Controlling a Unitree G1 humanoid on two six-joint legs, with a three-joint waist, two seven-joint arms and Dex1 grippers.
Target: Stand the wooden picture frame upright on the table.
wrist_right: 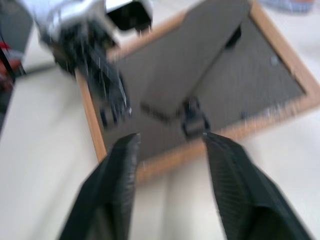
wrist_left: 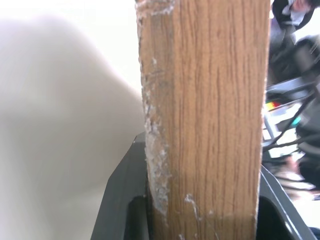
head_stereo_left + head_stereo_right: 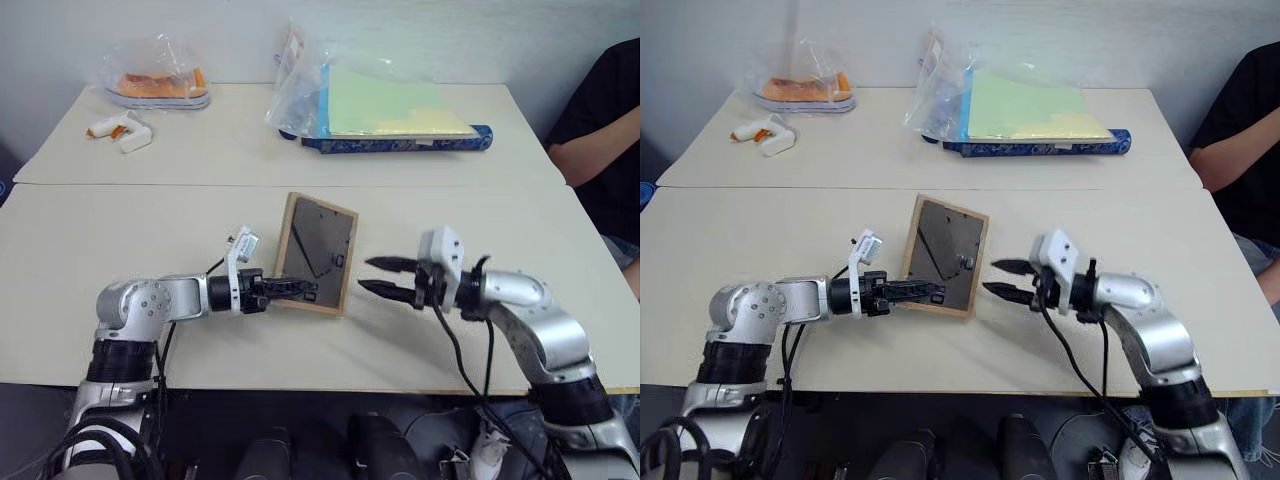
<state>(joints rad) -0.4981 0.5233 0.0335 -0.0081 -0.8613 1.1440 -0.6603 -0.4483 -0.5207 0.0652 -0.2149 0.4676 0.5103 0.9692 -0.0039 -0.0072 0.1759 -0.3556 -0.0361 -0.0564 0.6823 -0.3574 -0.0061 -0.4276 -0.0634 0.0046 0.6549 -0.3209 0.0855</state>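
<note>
Wood: small light-wood picture frame (image 3: pixel 317 254), dark grey back showing, tilts up near the cream table's (image 3: pixel 120 330) near edge.
Left gripper (image 3: pixel 300 290): black fingers clamp the frame's lower left rail.
Right gripper (image 3: pixel 375 276): jaws apart, empty, just beside it.
Handling: likely light, rigid, glazing fragile; hold by the rails.

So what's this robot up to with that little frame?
It is trying to stand the wooden picture frame up on the table. The left gripper is clamped on the frame's left edge, holding it tilted with its dark back towards the robot. The right gripper hangs open just beside the frame, not touching it.
</note>
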